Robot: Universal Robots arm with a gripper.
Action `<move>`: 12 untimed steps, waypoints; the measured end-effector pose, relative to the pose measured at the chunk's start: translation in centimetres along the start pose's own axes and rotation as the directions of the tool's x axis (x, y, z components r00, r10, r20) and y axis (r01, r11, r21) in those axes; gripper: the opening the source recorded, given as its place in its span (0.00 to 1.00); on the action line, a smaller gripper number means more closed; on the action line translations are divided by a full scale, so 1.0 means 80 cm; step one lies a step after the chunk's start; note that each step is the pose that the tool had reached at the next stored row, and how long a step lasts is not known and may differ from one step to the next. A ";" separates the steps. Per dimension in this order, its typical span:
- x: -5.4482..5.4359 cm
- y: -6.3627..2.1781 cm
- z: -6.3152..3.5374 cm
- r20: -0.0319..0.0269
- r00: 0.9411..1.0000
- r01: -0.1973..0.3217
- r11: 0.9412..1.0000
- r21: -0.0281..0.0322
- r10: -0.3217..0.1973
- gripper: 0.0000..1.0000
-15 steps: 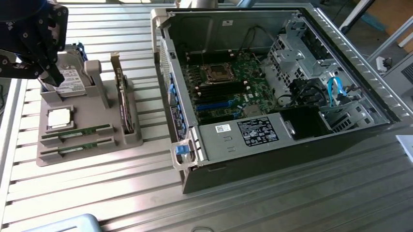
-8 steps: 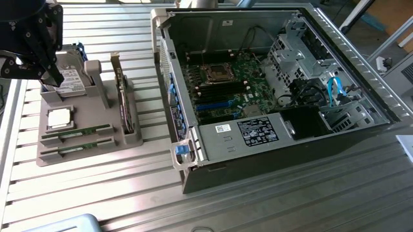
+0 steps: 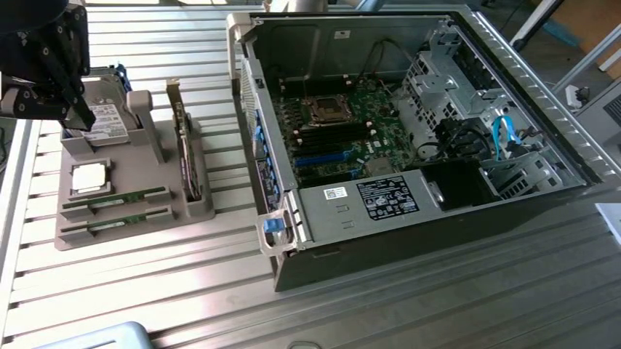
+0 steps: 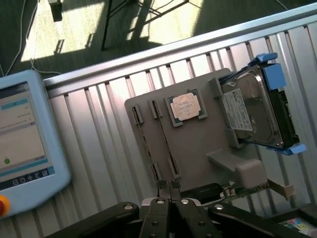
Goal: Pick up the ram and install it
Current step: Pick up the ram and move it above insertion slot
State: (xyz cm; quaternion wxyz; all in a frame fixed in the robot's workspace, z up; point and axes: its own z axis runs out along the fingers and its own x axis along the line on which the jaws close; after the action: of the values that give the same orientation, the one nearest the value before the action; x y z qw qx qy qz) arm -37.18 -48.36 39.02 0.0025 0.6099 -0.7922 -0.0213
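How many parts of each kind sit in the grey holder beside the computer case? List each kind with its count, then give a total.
ram sticks: 2
processor chip: 1
hard drive: 1
expansion card: 1
Total: 5

We take this for a robotics lab or workshop. The counter (image 3: 417, 291) is ribbed aluminium profile, and on it an opened desktop computer (image 3: 321, 43) lies with its motherboard (image 3: 339, 123) bare. Just ahead of the fingers (image 4: 157, 218), a grey moulded fixture (image 4: 198, 144) holds a hard drive (image 4: 247, 111) and a processor chip (image 4: 185, 106) in fitted pockets. To one side of the fingers lies a robot teach pendant (image 4: 49, 166) with a lit screen (image 4: 20, 134). Beyond the counter is carpeted floor (image 4: 74, 34).
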 end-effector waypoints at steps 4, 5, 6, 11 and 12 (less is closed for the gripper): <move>0.000 0.000 0.000 -0.002 0.998 0.056 0.998 -0.001 -0.056 0.10; 0.000 0.000 0.000 -0.003 0.997 0.076 0.997 -0.002 -0.076 0.10; 0.000 0.000 0.000 -0.004 0.995 0.103 0.995 -0.002 -0.103 0.10; 0.000 0.000 0.000 -0.008 0.984 0.179 0.984 -0.004 -0.179 0.10; 0.000 0.000 0.000 -0.008 0.984 0.180 0.984 -0.004 -0.180 0.10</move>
State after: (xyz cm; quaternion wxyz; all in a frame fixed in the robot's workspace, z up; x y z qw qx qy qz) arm -37.19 -48.40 38.99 0.0050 0.6790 -0.7338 -0.0203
